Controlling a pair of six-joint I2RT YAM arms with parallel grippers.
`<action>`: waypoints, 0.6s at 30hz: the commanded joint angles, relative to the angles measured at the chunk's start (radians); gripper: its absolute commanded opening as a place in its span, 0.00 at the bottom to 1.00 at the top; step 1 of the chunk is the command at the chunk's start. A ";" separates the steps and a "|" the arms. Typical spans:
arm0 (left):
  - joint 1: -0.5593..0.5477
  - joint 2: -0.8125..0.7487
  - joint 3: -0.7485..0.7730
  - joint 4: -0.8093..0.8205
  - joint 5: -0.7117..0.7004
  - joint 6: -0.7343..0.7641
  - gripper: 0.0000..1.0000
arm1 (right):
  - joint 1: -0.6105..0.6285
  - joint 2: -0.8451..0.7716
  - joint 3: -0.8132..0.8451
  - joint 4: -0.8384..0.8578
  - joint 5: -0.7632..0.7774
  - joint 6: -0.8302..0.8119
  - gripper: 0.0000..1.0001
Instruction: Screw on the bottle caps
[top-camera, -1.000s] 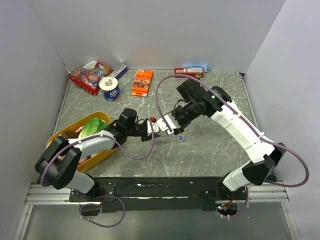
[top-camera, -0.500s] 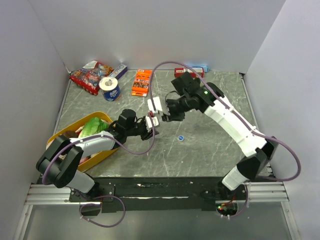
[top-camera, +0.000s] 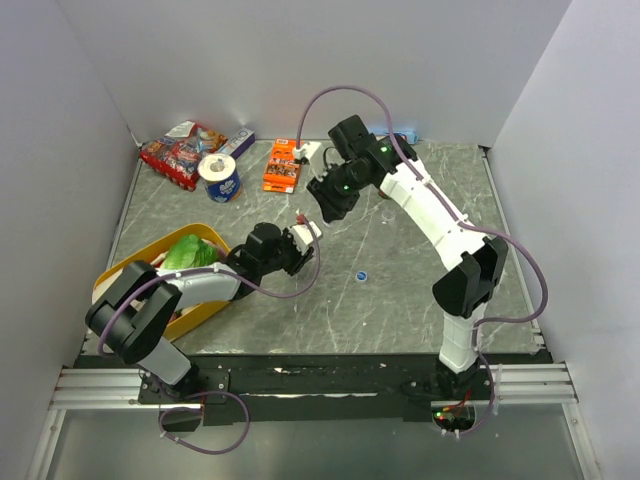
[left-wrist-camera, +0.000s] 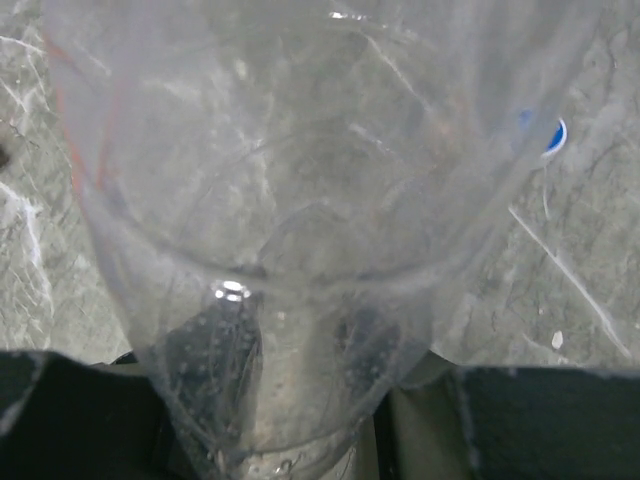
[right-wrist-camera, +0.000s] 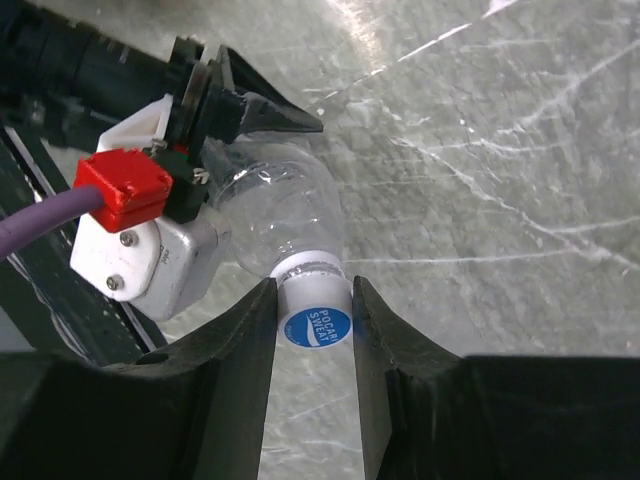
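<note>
Blue-topped cap with white lettering, seated on the white neck of a clear bottle, face turned straight at the right wrist camera. Bottle near the middle of the grey marbled table, body clamped between the dark fingers of the left gripper. In the left wrist view, clear plastic across nearly the whole picture, base wedged down between the two fingers.

Right gripper over the cap, one dark finger on either side, spread just enough to take the cap between them. No telling whether pressed against it or merely flanking it.

Second cap flat on the table, alone, near the held bottle and to its right.

Left arm low, stretched from the near left corner toward the centre, elbow by the yellow tray. Right arm up from the near right corner, white forearm slanting back and left, wrist folded down toward the left gripper.

Along the far edge: tape roll, orange box, red snack packet.
</note>
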 joint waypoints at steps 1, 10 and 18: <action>-0.013 -0.011 0.060 0.172 -0.059 -0.063 0.01 | 0.045 0.012 0.139 -0.037 -0.100 0.157 0.29; 0.042 -0.063 -0.012 0.071 0.248 0.064 0.01 | -0.139 -0.185 0.152 0.082 -0.417 0.015 0.57; 0.077 -0.099 0.070 -0.139 0.444 0.265 0.01 | -0.011 -0.437 -0.256 -0.025 -0.328 -0.714 0.62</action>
